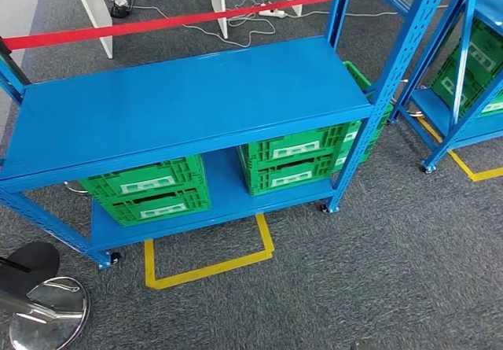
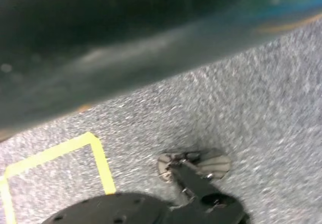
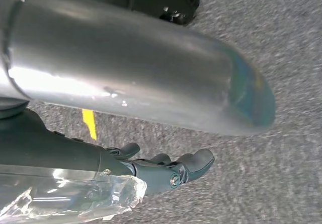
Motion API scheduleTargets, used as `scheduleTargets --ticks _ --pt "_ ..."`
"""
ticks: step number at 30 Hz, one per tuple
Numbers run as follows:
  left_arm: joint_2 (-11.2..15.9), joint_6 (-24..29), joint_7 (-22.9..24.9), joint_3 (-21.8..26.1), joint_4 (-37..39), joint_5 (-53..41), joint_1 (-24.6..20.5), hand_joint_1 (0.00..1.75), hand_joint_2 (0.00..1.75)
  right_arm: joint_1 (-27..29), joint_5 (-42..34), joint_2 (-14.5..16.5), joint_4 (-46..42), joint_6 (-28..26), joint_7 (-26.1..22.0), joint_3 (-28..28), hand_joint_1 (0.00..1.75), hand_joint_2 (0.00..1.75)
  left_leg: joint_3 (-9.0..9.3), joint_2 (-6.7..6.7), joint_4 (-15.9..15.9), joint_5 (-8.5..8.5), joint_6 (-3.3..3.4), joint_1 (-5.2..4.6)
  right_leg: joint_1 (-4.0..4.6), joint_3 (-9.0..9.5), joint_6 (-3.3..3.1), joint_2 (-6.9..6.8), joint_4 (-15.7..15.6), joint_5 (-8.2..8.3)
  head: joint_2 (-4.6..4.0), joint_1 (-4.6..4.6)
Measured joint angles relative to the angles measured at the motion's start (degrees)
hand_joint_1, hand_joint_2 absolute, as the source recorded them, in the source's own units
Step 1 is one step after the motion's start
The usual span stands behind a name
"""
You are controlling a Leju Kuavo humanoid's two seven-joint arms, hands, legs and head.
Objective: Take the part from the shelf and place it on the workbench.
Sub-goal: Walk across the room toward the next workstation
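Fingers of the right hand are seen dark and stretched nearly straight, close together, over grey carpet. A crumpled clear plastic bag is pressed along the underside of that hand and wrist. Whether it is actually gripped cannot be told, and its contents cannot be made out. This bag is the only candidate for the part; nothing more certain can be said of it.

The left hand is taken to be the dark, blurred mass close to the lens. Its fingers are not resolved, so their state cannot be told. Carpet and a corner of yellow floor tape are seen past it.

From the head view, a round polished metal base and a black one are noted nearest, low on the left. Yellow tape is laid as an open rectangle on the carpet just in front of the blue shelf. The upper board of the shelf is bare blue. On the lower board two stacks of green crates are stored, one at the left and one at the right, well apart.

A second blue rack with more green crates is set further right. Behind the shelf a red barrier tape is stretched, with white furniture legs and loose cables beyond it.
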Motion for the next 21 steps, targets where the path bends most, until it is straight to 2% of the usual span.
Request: scheduleTargets --ticks 1,3,4,5,6,8,9,10,13,15,16,18,19,20,21 --pt "-0.03 0.0 0.0 0.01 0.0 0.01 -0.02 0.0 0.0 0.0 0.02 -0.01 0.0 -0.01 -0.01 0.01 0.0 0.0 0.34 0.03 -0.29 -0.02 0.16 0.13 -0.01 -1.53 0.19 0.04 2.85 -1.31 0.0 0.07" --pt "-0.08 0.0 0.0 0.02 0.0 0.01 -0.15 0.0 0.0 0.08 0.07 -0.01 0.0 -0.01 0.01 0.02 0.0 0.0 0.67 0.02 -0.33 -0.39 0.44 0.07 -0.03 -5.97 0.54 0.07 10.45 -4.03 0.0 0.14" --pt "-0.12 0.0 0.0 0.03 0.0 0.01 -0.15 0.0 0.0 0.15 0.09 -0.01 0.0 -0.01 0.02 0.02 0.0 0.0 0.92 0.01 -0.32 -0.64 0.49 0.04 -0.04 -7.85 0.68 0.07 13.19 -4.42 0.0 0.14" --pt "-0.16 -0.01 0.0 0.03 0.0 0.0 -0.1 0.0 0.0 0.22 0.1 -0.02 -0.01 -0.02 0.03 0.01 0.0 0.0 1.25 -0.02 -0.31 -0.92 0.46 0.04 -0.05 -8.76 0.79 0.07 13.9 -3.63 0.0 0.15" --pt "-0.2 -0.01 0.0 0.04 0.0 0.0 -0.04 0.0 0.0 0.26 0.1 -0.03 -0.01 -0.02 0.03 0.01 0.0 0.0 1.72 -0.05 -0.3 -1.25 0.36 0.07 -0.08 -8.53 0.85 0.07 12.42 -1.75 0.0 0.18" --pt "-0.26 -0.02 0.0 0.05 0.01 -0.01 0.03 0.0 0.0 0.26 0.1 -0.09 -0.02 -0.04 0.03 0.01 0.0 0.0 2.77 -0.11 -0.26 -2.08 -0.09 0.05 -0.21 -5.72 0.89 0.06 5.37 2.83 0.0 0.27" --pt "-0.26 -0.02 0.0 0.08 0.01 -0.01 -0.04 0.0 0.0 0.2 0.12 -0.1 -0.01 -0.04 0.02 0.01 0.0 0.0 3.09 -0.15 -0.1 -2.51 -0.41 -0.06 -0.26 -4.1 0.73 0.11 2.07 4.02 0.0 0.36" --pt "-0.25 -0.01 0.0 0.1 0.01 -0.02 -0.11 0.0 0.0 0.17 0.12 -0.11 -0.01 -0.05 0.03 0.02 0.0 0.0 3.24 -0.16 0.0 -2.82 -0.72 -0.19 -0.29 -3.03 0.45 0.18 0.01 4.42 0.0 0.37" --pt "-0.16 -0.01 0.0 0.17 0.0 -0.08 -0.28 0.0 0.0 0.24 0.14 -0.1 -0.02 -0.07 0.04 0.02 0.0 0.0 3.42 -0.2 0.06 -3.25 -1.42 -0.3 -0.23 -2.27 -0.72 0.32 -0.92 3.75 0.0 0.17" --pt "-0.1 -0.01 -0.01 0.2 0.0 -0.1 -0.34 0.0 0.0 0.26 0.15 -0.07 -0.02 -0.08 0.02 0.0 0.0 0.0 2.86 -0.16 1.91 -4.59 -2.02 -0.18 -0.42 -1.84 -1.29 0.25 -1.1 3.59 0.0 -0.13" --pt "-0.08 -0.02 -0.02 0.22 0.0 -0.1 -0.36 0.0 0.0 0.22 0.16 -0.05 -0.02 -0.08 0.01 -0.01 0.0 0.0 1.61 -0.13 4.53 -5.98 -2.35 -0.07 -0.51 -1.59 -1.55 0.19 -1.19 3.49 0.0 -0.28" --pt "-0.1 -0.05 -0.02 0.27 0.0 -0.08 -0.37 0.0 0.0 0.14 0.18 -0.05 -0.02 -0.08 -0.01 0.0 0.0 0.0 -2.67 -0.08 12.26 -9.04 -2.81 0.15 -0.44 -1.29 -1.93 0.11 -1.2 3.14 0.0 -0.5" --pt "-0.11 -0.1 -0.02 0.29 0.0 -0.08 -0.32 0.0 0.0 0.16 0.2 -0.05 -0.02 -0.07 -0.01 0.0 0.0 0.0 -4.72 -0.08 15.47 -9.72 -2.87 0.22 -0.39 -1.13 -2.04 0.08 -1.2 2.96 0.0 -0.46" --pt "-0.12 -0.16 -0.02 0.3 0.0 -0.11 -0.25 0.0 0.0 0.19 0.24 -0.05 -0.02 -0.07 -0.01 0.0 0.0 0.0 -5.98 -0.08 16.89 -9.23 -2.81 0.23 -0.33 -0.91 -2.1 0.08 -1.2 2.76 0.0 -0.49" --pt "-0.13 -0.21 -0.01 0.31 0.0 -0.16 -0.19 0.0 0.0 0.21 0.27 -0.05 -0.02 -0.07 -0.02 0.0 0.0 0.0 -6.26 -0.08 16.29 -7.64 -2.63 0.22 -0.26 -0.6 -2.12 0.09 -1.2 2.55 0.0 -0.49"
